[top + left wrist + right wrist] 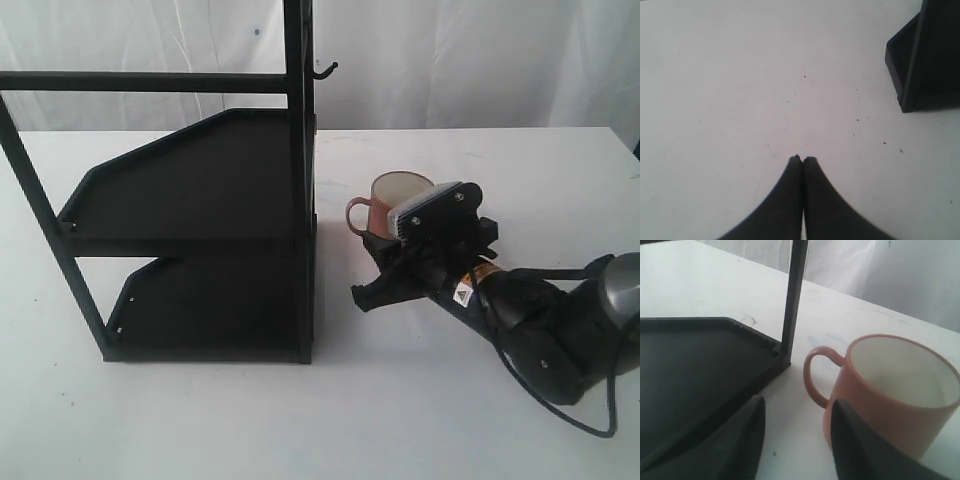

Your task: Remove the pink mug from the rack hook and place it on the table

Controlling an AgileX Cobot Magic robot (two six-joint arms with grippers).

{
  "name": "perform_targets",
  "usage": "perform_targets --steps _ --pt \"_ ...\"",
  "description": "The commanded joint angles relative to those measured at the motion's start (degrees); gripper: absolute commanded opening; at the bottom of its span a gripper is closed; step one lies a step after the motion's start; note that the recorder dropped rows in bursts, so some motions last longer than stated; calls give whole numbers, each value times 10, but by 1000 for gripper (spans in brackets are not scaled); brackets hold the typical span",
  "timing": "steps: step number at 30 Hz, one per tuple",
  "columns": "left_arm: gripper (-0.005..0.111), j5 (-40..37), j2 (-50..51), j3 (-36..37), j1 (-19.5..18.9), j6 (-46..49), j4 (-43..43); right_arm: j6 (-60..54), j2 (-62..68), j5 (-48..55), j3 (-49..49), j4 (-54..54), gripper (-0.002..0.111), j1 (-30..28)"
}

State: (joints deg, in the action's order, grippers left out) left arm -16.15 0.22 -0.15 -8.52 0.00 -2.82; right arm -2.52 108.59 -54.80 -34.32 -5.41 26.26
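Right arm (540, 320) lies low, stretched across the counter (200, 420); the right end effector (368, 268) is partly open and holds nothing. The mug (400, 195) stands upright just past it, and the hook (325, 70) high above is bare.

The left end effector (802, 159) is pressed shut on nothing, with a corner of the rack (925, 65) ahead and to one side.

From the right wrist, the mug (890, 400) sits outside the gap, just beside one finger (860, 450); I cannot tell whether they touch. Placing looks done. Next: back straight out without nudging the handle.

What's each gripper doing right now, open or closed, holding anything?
Left gripper: closed, holding nothing.
Right gripper: open and empty; the pink mug sits just outside its fingers.
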Motion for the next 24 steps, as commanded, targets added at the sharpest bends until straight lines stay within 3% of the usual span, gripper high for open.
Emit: perform_targets --steps 1,8,10,15,24 --pt "0 0 -2 1 0 0 2 44 -50 -6 42 -4 41 -6" --pt "0 0 -2 1 0 0 2 135 -182 4 90 13 40 -6" --pt "0 0 -2 1 0 0 2 134 -248 51 105 33 35 -6" --pt "0 0 -2 1 0 0 2 133 -412 329 117 33 4 -6" --pt "0 0 -2 1 0 0 2 163 -689 598 117 33 0 -6"
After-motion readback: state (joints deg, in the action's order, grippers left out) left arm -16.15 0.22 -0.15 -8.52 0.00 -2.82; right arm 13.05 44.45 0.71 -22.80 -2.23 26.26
